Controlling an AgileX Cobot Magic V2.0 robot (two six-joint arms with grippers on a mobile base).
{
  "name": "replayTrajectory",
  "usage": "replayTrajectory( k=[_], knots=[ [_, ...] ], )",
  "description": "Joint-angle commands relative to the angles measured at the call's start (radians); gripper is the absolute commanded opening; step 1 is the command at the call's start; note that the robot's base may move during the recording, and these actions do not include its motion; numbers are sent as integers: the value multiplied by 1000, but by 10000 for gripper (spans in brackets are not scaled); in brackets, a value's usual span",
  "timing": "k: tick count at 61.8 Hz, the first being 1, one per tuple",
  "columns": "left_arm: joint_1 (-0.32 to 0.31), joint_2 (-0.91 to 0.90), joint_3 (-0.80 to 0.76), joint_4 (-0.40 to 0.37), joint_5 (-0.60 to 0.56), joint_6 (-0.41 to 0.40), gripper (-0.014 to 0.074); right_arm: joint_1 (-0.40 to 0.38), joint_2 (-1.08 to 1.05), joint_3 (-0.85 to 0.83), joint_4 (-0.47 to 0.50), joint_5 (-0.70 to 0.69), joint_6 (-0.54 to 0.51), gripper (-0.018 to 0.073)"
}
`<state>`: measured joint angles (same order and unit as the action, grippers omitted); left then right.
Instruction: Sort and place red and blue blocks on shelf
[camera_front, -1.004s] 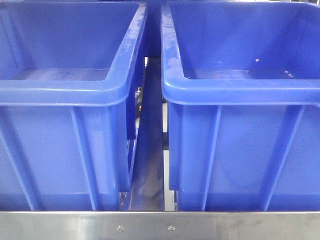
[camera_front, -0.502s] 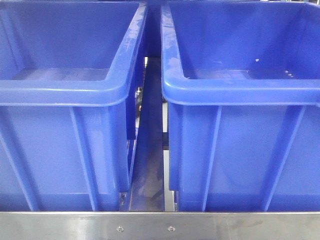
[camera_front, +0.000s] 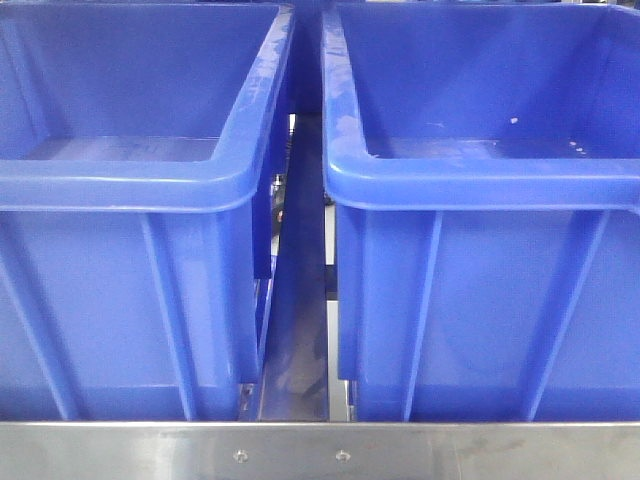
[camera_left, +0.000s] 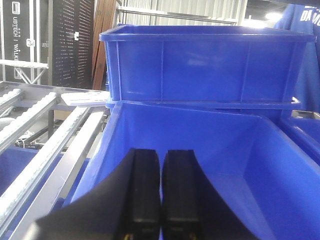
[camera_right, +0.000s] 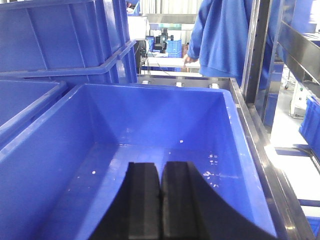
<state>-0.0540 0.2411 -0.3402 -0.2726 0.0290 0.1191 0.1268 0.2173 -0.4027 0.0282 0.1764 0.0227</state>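
Note:
No red or blue block shows in any view. The shelf's brushed steel front rail with bolts runs along the bottom of the front view, and its frame shows at the right in the right wrist view. My left gripper is shut and empty, hanging over the left blue bin. My right gripper is shut and empty over the right blue bin, whose floor holds only white specks. Neither gripper shows in the front view.
Two large blue bins stand side by side on the shelf with a narrow gap between them. More blue bins are stacked behind. A roller conveyor lies left. A person in blue stands behind the shelf.

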Motion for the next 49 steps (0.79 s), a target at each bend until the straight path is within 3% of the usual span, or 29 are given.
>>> replayTrajectory(
  k=[1,49],
  knots=[
    [0,9,-29,-5,-89,1,125,-5,9,-26,1,-84,-6,50],
    [0,9,-29,-5,-89,1,125,-5,9,-26,1,-84,-6,50]
  ],
)
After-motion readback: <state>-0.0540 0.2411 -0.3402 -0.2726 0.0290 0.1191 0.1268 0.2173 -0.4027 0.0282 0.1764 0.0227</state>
